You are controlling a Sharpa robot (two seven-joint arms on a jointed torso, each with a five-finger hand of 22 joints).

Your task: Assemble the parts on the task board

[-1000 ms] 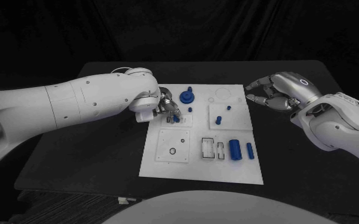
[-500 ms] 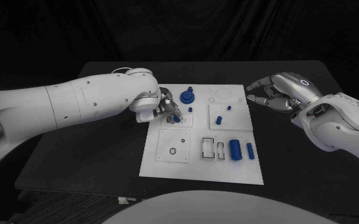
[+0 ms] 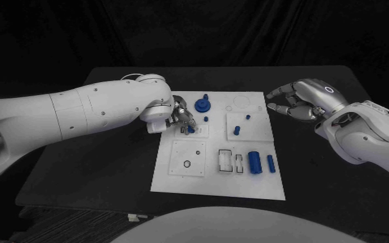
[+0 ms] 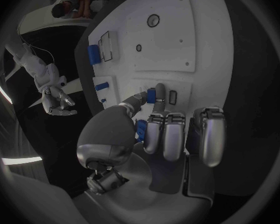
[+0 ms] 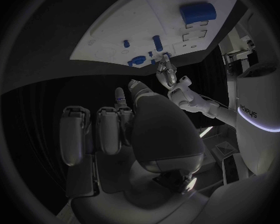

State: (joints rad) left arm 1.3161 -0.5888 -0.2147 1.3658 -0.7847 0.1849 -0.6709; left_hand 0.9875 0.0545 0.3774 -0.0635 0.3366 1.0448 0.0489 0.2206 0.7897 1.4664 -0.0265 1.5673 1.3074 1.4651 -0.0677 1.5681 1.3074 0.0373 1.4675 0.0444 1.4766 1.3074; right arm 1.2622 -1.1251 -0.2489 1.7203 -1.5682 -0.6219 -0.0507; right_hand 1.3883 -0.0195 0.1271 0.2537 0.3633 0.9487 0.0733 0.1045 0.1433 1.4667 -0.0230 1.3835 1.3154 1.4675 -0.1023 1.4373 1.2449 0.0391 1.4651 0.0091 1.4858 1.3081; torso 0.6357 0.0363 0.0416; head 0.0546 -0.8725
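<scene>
Black table [image 3: 97, 158] before dark draped curtain [image 3: 194, 18].

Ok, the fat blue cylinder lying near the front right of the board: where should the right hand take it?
Probably across its round sides at mid-length, coming from above. The fat blue cylinder lies flat on the task board, its long axis running front to back, with a thinner blue rod close on its right, so finger room there looks tight.

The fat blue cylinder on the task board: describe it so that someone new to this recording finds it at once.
Start at the white task board in the middle of the black table. Near its near right part two blue pieces lie side by side. The fat blue cylinder is the thicker one, next to the empty rectangular slots; its neighbour, the thin blue rod, is slimmer.
</scene>
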